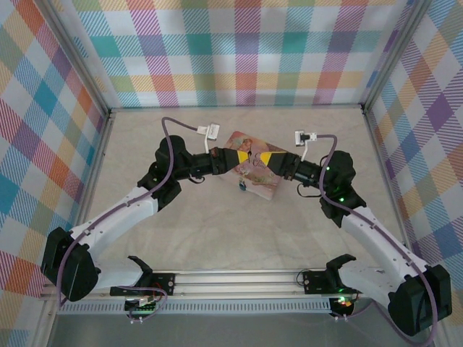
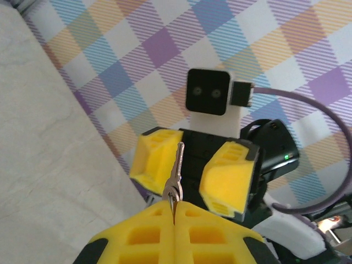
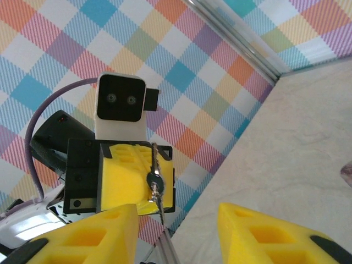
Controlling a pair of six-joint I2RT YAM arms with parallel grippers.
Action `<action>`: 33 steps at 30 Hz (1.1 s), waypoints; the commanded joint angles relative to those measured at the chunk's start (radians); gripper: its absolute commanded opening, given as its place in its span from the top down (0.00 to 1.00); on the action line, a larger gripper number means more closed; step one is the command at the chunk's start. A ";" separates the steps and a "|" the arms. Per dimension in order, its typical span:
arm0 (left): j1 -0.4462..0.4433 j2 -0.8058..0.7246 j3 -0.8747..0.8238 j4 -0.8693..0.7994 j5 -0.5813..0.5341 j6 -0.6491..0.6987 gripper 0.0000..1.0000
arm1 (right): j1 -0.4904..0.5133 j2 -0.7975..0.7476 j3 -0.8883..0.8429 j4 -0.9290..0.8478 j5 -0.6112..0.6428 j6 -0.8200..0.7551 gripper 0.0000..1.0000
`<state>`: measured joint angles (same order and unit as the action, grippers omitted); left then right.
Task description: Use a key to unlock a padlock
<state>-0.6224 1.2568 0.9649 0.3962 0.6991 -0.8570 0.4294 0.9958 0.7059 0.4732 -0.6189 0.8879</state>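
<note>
My left gripper [image 2: 174,214] is clamped shut on the key [image 2: 177,168], which stands up from the seam between its pads. My right gripper [image 3: 176,214] faces it with jaws apart, gripping nothing, the key in line with their gap. The padlock [image 1: 242,186] shows at the near edge of the tin [image 1: 259,181], well below both grippers.

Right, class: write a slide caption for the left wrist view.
Left gripper, shut on the key, holds it up towards the open right gripper.
</note>
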 commanded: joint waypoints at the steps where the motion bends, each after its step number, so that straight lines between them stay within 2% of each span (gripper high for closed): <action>1: -0.022 -0.033 -0.008 0.093 0.023 -0.040 1.00 | 0.025 0.020 0.019 0.106 -0.025 0.013 0.57; 10: -0.037 -0.040 -0.020 0.131 0.018 -0.067 1.00 | 0.060 0.068 0.054 0.150 -0.009 0.004 0.58; 14: -0.048 -0.040 -0.025 0.139 0.009 -0.071 1.00 | 0.062 0.075 0.045 0.240 0.008 0.028 0.59; 24: -0.056 -0.041 -0.030 0.153 0.004 -0.074 1.00 | 0.062 0.071 0.046 0.319 -0.012 0.068 0.58; 33: -0.055 -0.056 -0.040 0.164 -0.016 -0.078 1.00 | 0.062 -0.001 0.012 0.249 0.066 0.034 0.58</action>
<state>-0.6609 1.2259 0.9398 0.5339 0.6937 -0.9279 0.4843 1.0351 0.7219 0.6781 -0.5823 0.9348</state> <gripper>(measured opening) 0.050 0.421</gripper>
